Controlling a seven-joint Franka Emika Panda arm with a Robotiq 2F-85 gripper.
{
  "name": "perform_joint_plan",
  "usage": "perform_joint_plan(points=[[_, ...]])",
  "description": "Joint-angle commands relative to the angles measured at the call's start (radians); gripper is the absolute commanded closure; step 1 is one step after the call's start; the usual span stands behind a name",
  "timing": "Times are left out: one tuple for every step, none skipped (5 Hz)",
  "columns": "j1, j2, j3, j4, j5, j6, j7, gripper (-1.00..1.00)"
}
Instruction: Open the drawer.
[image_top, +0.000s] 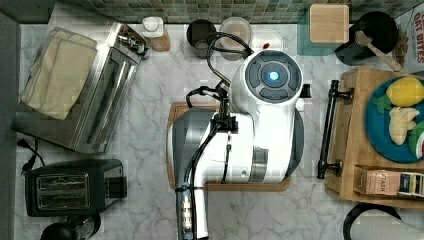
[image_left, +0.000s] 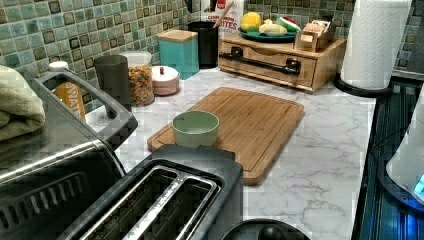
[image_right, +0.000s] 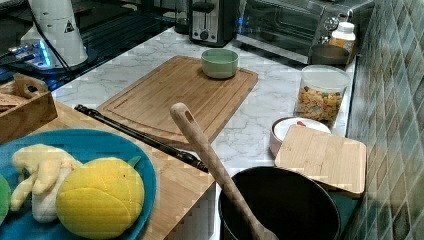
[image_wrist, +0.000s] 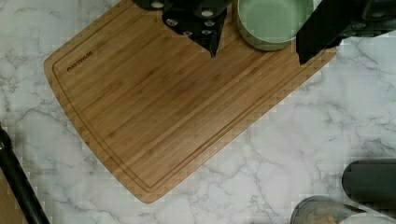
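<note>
With the gripper (image_wrist: 256, 46) hanging part open above the cutting board (image_wrist: 159, 107) and the green bowl (image_wrist: 273, 21), the drawer (image_left: 272, 67) sits shut at the counter's (image_left: 325, 150) far end, so a low approach risks clipping the bowl or missing the thin black bar handle (image_top: 327, 127).

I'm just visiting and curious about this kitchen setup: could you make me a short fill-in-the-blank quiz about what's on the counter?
1. The drawer has a long bar handle coloured ____.
2. The green bowl sits on the wooden ____ board.
3. The gripper hangs with its fingers ____ above the marble counter.

Missing words: black; cutting; open
</note>
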Motion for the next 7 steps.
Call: perform_joint_plan(points=[[-0.001, 0.000, 0.000, -0.012, 0.006, 0.015, -0.001, -1.00], [-0.021, 0.004, -0.020, -0.030, -0.016, 0.058, -0.157, -1.00], [-0.053, 0.034, -0.048, -0.001, -0.060, 0.066, -0.332, -1.00], [-0.080, 0.077, -0.075, 0.034, -0.103, 0.090, -0.434, -1.00], [-0.099, 0.095, -0.114, 0.036, -0.129, 0.126, -0.500, -1.00], [-0.131, 0.142, -0.126, 0.059, -0.148, 0.143, -0.549, -1.00], [-0.141, 0.160, -0.137, 0.047, -0.187, 0.163, -0.544, -1.00]])
